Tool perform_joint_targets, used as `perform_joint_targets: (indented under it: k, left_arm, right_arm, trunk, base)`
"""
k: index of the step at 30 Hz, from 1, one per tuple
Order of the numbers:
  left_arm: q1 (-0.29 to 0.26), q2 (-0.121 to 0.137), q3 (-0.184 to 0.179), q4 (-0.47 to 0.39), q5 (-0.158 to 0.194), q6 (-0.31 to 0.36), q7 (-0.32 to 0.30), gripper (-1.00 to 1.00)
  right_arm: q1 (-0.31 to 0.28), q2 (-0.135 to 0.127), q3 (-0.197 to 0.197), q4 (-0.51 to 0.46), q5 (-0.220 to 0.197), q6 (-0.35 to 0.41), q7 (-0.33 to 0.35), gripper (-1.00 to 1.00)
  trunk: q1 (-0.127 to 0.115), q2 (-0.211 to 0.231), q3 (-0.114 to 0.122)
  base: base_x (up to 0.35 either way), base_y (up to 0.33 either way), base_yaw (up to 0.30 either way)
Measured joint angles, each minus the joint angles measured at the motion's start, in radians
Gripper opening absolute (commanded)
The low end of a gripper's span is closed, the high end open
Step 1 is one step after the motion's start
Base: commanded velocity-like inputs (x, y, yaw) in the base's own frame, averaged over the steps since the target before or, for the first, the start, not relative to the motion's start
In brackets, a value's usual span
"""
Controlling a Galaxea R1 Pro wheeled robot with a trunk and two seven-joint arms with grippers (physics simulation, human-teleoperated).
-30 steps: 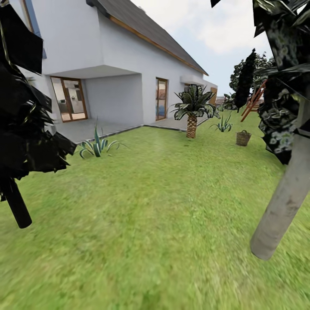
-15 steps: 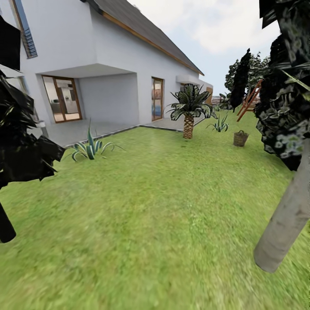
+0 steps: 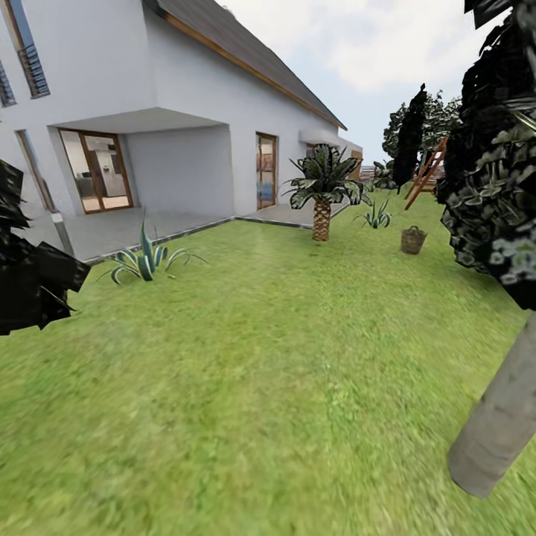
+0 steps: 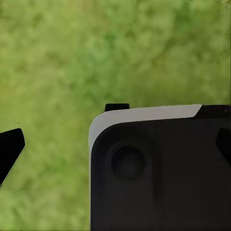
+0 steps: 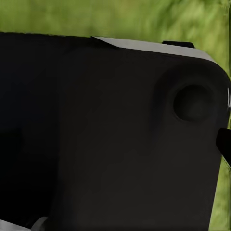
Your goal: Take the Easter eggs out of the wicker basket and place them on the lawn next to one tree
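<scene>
View: whole picture slid since a second ago, so that was me rolling forward and turning a bit, not the garden rearranging itself.

Basket: the wicker basket (image 3: 413,240) sat far ahead of my hands on the lawn (image 3: 283,357), over to my right, past the short palm (image 3: 321,195) and near the spiky plant (image 3: 376,216). Barely any bigger than before, so I'd say lots of driving left.

Eggs: couldn't make them out at that range, too small; presumably inside the basket, and nothing picked up as far as I could judge.

Tree: the pale trunk (image 3: 500,417) close on my right had dropped lower and nearer the frame edge than earlier. Decent drop-off candidate later imo.

Dark tree: the black leaves (image 3: 30,279) on my left slid outward, and its thin trunk went out of frame.

House: the white house (image 3: 164,112) showed more of its left windows now.

Hands: both wrist cams just gave dark robot body over grass (image 4: 96,53), so I couldn't tell whether either hand was open or closed.

Stage: my guess, transit only.
</scene>
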Motion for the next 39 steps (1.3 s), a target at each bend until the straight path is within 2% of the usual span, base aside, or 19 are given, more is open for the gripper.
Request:
perform_joint_targets:
  k: [20, 29, 39]
  left_arm:
    - [0.0, 0.001, 0.0, 0.0, 0.001, 0.0, 0.0, 1.0]
    - [0.0, 0.001, 0.0, 0.0, 0.001, 0.0, 0.0, 1.0]
    - [0.0, 0.001, 0.001, 0.0, 0.0, 0.0, 0.0, 1.0]
  right_arm:
    - [0.0, 0.0, -0.001, 0.0, 0.0, 0.0, -0.001, 1.0]
    - [0.0, 0.0, -0.001, 0.0, 0.0, 0.0, 0.0, 1.0]
    - [0.0, 0.0, 0.0, 0.0, 0.0, 0.0, -0.001, 1.0]
  trunk:
    - [0.0, 0.0, 0.0]
    - [0.0, 0.0, 0.0]
    - [0.0, 0.0, 0.0]
  base:
    - [0.303, 0.0, 0.0]
    - [0.276, 0.007, -0.122]
    - [0.268, 0.066, -0.016]
